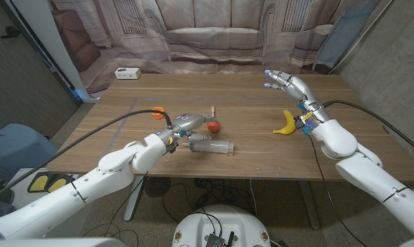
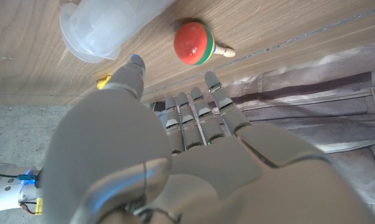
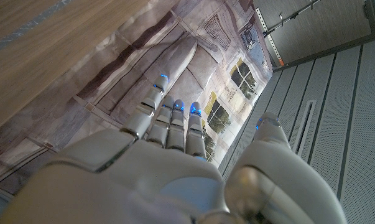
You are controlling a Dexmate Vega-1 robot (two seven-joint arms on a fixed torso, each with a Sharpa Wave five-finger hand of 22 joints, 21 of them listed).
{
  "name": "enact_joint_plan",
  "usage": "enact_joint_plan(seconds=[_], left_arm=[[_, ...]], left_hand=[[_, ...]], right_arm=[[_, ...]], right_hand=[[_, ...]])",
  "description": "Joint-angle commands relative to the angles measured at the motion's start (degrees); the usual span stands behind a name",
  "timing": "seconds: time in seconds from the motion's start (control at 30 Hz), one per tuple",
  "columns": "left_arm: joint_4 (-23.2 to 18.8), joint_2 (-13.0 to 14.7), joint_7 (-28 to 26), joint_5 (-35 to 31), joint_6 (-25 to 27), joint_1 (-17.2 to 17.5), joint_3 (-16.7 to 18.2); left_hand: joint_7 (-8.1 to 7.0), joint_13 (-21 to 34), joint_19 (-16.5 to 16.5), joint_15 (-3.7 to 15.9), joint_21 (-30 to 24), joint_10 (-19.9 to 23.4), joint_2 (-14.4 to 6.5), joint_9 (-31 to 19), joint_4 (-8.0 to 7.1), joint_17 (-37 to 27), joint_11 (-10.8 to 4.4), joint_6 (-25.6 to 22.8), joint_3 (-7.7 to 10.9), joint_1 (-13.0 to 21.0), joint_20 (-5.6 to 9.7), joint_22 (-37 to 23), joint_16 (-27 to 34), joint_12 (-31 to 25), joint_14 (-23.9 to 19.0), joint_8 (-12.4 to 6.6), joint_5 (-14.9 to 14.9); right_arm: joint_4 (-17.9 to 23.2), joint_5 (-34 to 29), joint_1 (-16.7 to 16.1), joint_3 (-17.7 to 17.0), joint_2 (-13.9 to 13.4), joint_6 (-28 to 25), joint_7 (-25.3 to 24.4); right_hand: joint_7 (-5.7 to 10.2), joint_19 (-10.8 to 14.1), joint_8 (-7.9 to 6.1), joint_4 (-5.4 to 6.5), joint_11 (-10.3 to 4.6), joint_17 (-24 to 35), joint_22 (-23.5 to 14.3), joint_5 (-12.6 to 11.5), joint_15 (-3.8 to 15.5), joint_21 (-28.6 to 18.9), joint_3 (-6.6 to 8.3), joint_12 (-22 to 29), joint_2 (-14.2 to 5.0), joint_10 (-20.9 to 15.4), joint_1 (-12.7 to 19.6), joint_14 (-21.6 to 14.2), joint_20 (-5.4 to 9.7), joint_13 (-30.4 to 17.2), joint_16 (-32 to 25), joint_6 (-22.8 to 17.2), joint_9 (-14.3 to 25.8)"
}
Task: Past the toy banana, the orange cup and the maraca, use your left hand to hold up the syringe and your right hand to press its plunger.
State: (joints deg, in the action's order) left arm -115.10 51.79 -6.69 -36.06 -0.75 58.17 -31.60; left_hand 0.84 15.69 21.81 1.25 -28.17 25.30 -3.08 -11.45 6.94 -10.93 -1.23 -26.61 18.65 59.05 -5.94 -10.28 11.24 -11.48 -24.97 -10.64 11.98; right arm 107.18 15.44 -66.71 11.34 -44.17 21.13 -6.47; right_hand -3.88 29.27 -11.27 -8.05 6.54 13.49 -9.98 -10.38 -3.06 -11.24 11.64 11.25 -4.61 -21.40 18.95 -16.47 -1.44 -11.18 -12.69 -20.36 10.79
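A large clear syringe (image 1: pixel 211 145) lies on its side in the middle of the table; its wide end (image 2: pixel 97 28) is close to my left thumb. My left hand (image 1: pixel 181 126) hovers just left of it with fingers apart (image 2: pixel 175 155), holding nothing. A red maraca (image 1: pixel 213 126) with a wooden handle lies just behind the syringe (image 2: pixel 195 43). The yellow toy banana (image 1: pixel 287 123) lies on the right. The orange cup (image 1: pixel 158 110) shows behind my left arm's cable. My right hand (image 1: pixel 286 82) is raised beyond the banana, fingers straight and spread (image 3: pixel 175 180), empty.
A small white box (image 1: pixel 127 73) sits at the table's far left corner. A printed backdrop (image 1: pixel 207 34) hangs behind the wooden table (image 1: pixel 261 165). A black cable (image 1: pixel 110 127) runs across the left side of the table.
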Motion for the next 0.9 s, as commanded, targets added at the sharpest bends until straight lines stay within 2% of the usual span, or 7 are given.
enact_joint_plan(seconds=[0.03,0.2,0.37,0.57,0.73,0.9], left_arm=[[0.43,-0.43,-1.27,2.91,-1.20,0.20,1.56],[0.25,-0.77,-2.23,3.52,-1.30,0.58,2.03],[-0.23,-0.93,-3.92,5.00,-1.59,1.53,3.37],[-1.18,-1.27,-5.96,5.87,-0.73,2.82,4.98],[-1.13,-2.70,-7.35,8.11,-0.23,3.44,5.91],[-0.73,-3.76,-8.01,9.64,-0.20,3.36,6.04]], left_hand=[[0.08,-0.12,-0.02,-0.26,0.38,1.80,-1.22,-0.01,-1.34,-0.09,0.20,-1.23,-0.08,-2.12,0.46,-0.11,0.67,-1.11,-1.51,-0.79,-0.35],[0.37,-0.40,0.67,0.19,0.45,4.56,-2.62,0.05,-1.87,0.02,0.11,-3.59,0.31,-3.27,0.64,-0.12,1.26,-2.09,-3.76,-1.51,-0.19],[0.85,-0.65,1.06,-0.17,0.58,5.42,-3.79,0.06,-3.54,-0.07,0.99,-4.46,-0.16,-6.04,0.85,-0.13,1.26,-2.26,-4.23,-1.57,-0.28],[1.11,-0.94,0.50,-0.83,1.18,5.09,-4.12,0.08,-5.40,-0.07,1.87,-4.26,-1.19,-9.56,0.61,-0.12,0.83,-1.93,-3.63,-1.18,-0.54],[1.22,-1.14,0.12,-1.07,1.65,5.00,-4.07,0.08,-6.93,-0.07,2.34,-3.65,-2.21,-12.44,0.45,-0.11,0.64,-1.78,-3.37,-0.80,-0.86],[1.04,-1.24,-0.11,-1.44,1.92,4.94,-4.02,0.11,-7.68,-0.07,2.81,-3.53,-2.71,-13.88,0.10,-0.11,0.55,-1.70,-3.21,-0.71,-1.00]], right_arm=[[-0.39,-0.05,0.52,0.34,0.33,0.12,-0.06],[-0.28,-0.07,0.31,0.17,0.37,0.32,-0.30],[-0.20,-0.12,-0.01,-0.08,0.42,0.66,-0.52],[-0.13,-0.09,-0.34,-0.26,0.36,0.80,-0.50],[-0.15,0.20,-0.71,-0.51,0.43,1.00,-0.56],[-0.60,0.38,-0.79,-0.47,0.82,1.60,-0.58]], right_hand=[[0.22,-0.10,-0.18,0.17,-0.01,0.24,-0.13,0.17,0.20,-0.12,-0.20,0.26,0.01,-0.19,0.69,0.16,-0.14,-0.08,-0.01,-0.54,0.16],[0.18,-0.10,-0.46,0.14,0.00,0.23,-0.13,0.17,0.20,-0.13,-0.20,0.24,0.02,-0.15,0.74,0.21,-0.07,-0.08,0.01,-1.28,0.17],[0.58,-0.07,-0.11,0.12,-0.07,0.22,-0.13,0.16,0.21,-0.15,-0.19,0.19,-0.01,-0.03,0.81,0.15,-0.10,-0.08,-0.03,-0.46,0.19],[0.67,-0.07,0.12,0.10,-0.10,0.21,-0.12,0.16,0.25,-0.16,-0.19,0.15,0.01,0.07,0.85,0.23,-0.05,-0.09,0.00,0.16,0.19],[0.60,-0.09,0.13,0.07,-0.16,0.20,-0.12,0.15,0.25,-0.15,-0.19,0.15,0.02,0.09,0.88,0.32,-0.08,-0.09,0.03,0.22,0.19],[0.54,-0.14,0.12,0.07,-0.21,0.19,-0.12,0.15,0.25,-0.13,-0.20,0.13,0.03,0.15,0.89,0.36,-0.08,-0.09,0.05,0.25,0.19]])
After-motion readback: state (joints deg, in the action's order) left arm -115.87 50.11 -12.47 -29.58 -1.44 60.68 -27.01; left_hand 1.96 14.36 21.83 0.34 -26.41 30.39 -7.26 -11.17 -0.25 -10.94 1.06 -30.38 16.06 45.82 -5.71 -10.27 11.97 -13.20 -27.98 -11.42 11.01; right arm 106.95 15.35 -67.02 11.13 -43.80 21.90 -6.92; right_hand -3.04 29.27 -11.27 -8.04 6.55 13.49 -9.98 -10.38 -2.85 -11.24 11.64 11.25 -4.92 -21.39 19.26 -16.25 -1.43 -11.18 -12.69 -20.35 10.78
